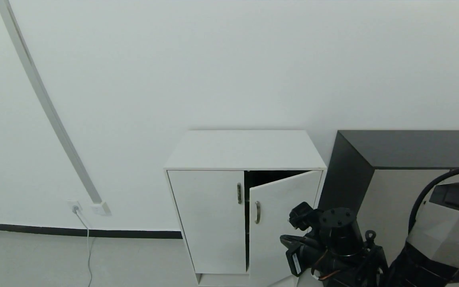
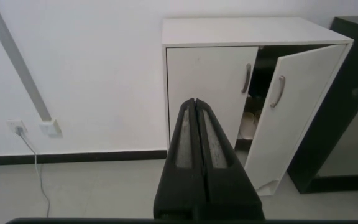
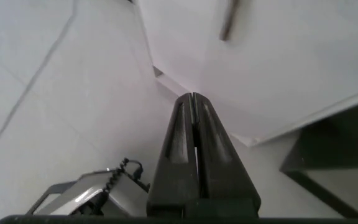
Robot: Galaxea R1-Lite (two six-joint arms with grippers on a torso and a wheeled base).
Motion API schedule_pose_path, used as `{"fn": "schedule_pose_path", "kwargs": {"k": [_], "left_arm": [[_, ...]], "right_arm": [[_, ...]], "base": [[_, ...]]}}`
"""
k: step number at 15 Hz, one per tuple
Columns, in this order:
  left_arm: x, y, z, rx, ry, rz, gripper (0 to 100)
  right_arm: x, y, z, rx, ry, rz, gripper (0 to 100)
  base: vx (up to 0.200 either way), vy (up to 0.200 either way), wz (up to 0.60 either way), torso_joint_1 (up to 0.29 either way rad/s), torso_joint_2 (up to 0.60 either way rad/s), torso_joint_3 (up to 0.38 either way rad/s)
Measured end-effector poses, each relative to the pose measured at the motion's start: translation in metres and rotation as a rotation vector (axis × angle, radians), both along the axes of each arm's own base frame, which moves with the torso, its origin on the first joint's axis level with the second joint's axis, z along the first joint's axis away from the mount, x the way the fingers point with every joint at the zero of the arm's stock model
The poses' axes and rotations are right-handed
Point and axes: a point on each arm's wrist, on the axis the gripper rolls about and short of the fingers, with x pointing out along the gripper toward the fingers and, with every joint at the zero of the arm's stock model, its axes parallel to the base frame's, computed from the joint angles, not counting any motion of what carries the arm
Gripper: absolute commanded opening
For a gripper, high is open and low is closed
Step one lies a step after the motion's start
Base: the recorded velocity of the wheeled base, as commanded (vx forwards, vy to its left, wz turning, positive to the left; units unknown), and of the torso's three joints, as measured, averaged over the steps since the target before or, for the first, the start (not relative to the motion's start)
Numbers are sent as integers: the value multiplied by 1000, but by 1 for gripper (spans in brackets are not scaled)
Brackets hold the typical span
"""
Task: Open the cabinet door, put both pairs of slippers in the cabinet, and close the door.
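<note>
A white cabinet [image 1: 245,149] stands against the wall with its left door [image 1: 209,219] closed. Its right door [image 1: 281,223] hangs partly open, leaving a dark gap. Through that gap, a pale pair of slippers [image 2: 250,124] lies on a shelf inside. My left gripper [image 2: 194,101] is shut and empty, held back from the cabinet front and pointing at it. My right gripper [image 3: 193,96] is shut and empty, low down by the bottom edge of the open door [image 3: 278,56], below its handle [image 3: 229,18]. Whether it touches the door I cannot tell. The right arm [image 1: 325,247] sits just right of that door.
A dark unit [image 1: 373,159] stands right against the cabinet's right side. On the wall to the left are a socket with a hanging cable [image 1: 76,207] and a slanted grey conduit [image 1: 46,99]. Bare floor [image 2: 73,186] lies in front.
</note>
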Motion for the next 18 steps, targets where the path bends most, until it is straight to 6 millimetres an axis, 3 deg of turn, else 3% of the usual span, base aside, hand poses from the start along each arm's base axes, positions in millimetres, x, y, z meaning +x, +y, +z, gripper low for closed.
{"fn": "schedule_pose_path", "kwargs": {"k": [2, 8, 18], "left_arm": [[0, 0, 0, 0, 0, 1, 0], [0, 0, 0, 0, -1, 0, 0], [0, 0, 0, 0, -1, 0, 0]], "right_arm": [[-1, 1, -4, -4, 6, 5, 0], [4, 7, -19, -2, 0, 8, 0], [66, 28, -41, 34, -43, -60, 0]], "base": [[200, 0, 0, 7, 5, -2], [0, 0, 0, 0, 0, 0], [0, 0, 0, 0, 0, 0]]}}
